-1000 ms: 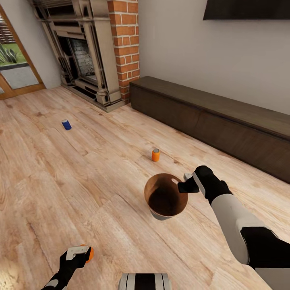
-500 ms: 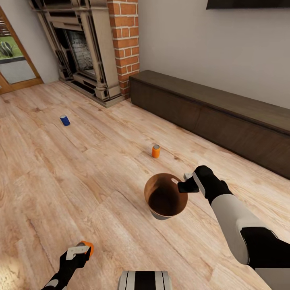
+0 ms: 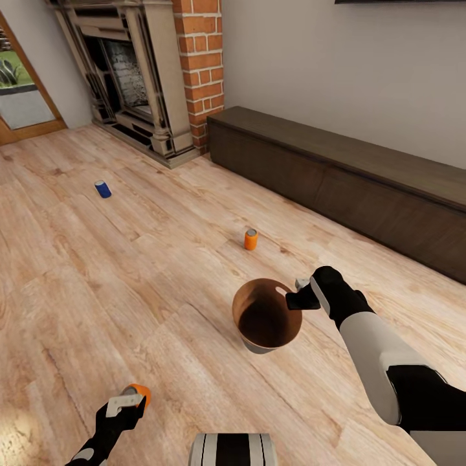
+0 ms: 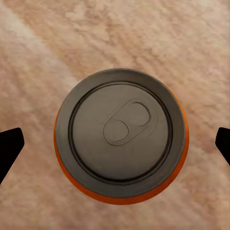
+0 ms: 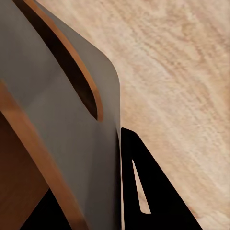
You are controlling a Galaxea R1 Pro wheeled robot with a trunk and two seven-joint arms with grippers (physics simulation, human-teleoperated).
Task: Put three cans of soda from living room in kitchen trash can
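No can is in the bin point(image 3: 266, 321) yet — its brown inside looks empty from the head view, so all three are left to collect. The right gripper point(image 3: 299, 296) is closed on the bin's rim, one finger outside the grey wall and the other hidden inside, holding it above the wood floor point(image 3: 97, 291) of the living room. The left gripper point(image 4: 115, 143) hangs straight over the near orange can point(image 4: 120, 143), which stands upright on the floor; its fingers are spread wide, one on each side and well clear of the can, so nothing is grasped. A second orange can point(image 3: 250, 239) stands beyond the bin, and the blue can point(image 3: 102, 188) sits farther off toward the fireplace point(image 3: 129, 71). The carry to the kitchen also remains.
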